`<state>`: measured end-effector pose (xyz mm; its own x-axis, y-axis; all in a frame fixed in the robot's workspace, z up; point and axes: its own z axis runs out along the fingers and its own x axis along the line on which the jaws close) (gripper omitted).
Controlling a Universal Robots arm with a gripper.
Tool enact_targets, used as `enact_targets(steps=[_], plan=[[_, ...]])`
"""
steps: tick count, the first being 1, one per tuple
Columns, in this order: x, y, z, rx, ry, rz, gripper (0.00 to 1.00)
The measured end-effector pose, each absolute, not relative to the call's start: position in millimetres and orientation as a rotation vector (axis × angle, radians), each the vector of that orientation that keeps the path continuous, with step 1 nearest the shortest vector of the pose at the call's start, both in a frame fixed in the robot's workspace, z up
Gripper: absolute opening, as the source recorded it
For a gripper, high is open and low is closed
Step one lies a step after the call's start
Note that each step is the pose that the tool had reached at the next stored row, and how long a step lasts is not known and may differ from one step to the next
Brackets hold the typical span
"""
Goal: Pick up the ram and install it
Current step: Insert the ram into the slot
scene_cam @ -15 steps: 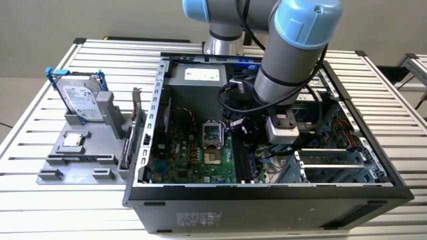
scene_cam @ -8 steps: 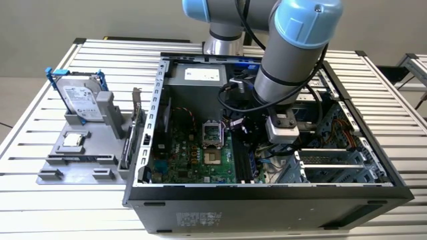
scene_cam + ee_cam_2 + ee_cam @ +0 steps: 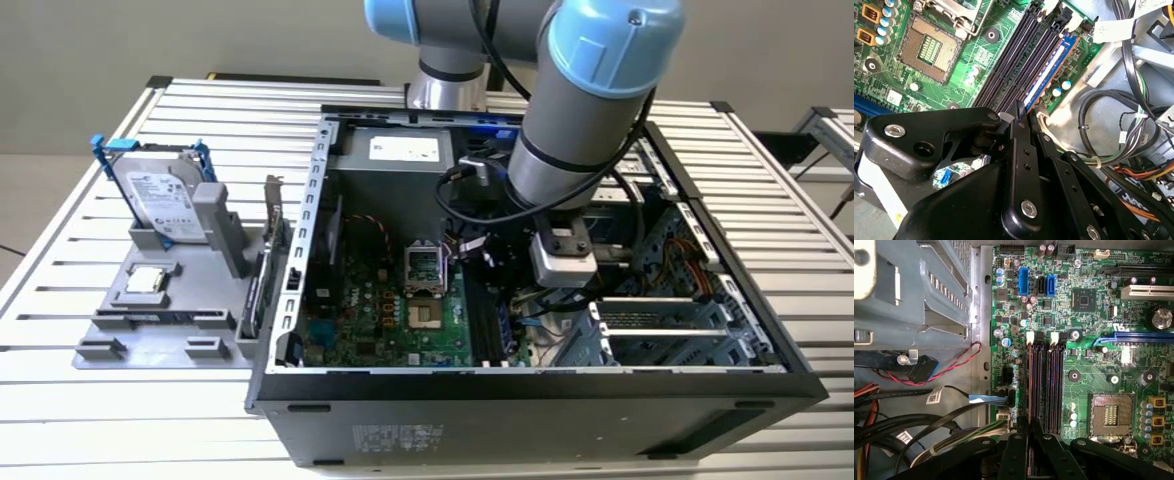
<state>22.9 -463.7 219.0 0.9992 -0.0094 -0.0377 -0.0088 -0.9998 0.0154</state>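
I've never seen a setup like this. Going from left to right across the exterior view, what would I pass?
Hard drive standing in its gray holder → small square processor chip on that holder → open computer case with its green motherboard → the robot arm reaching down into the case.

The ram (image 3: 1046,75) is showing blue with a white stripe among black slots (image 3: 1019,55) on the green board (image 3: 1094,365). The black gripper (image 3: 1016,112) is hanging from a grey and light-blue arm (image 3: 587,100). Red wire (image 3: 949,371) is crossing grey metal.
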Motion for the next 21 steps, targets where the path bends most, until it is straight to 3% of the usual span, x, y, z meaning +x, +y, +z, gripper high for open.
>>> enact_targets(steps=[21], plan=[[21.3, -463.7, 214.1, 3.126, -0.042, -0.059, 0.0]])
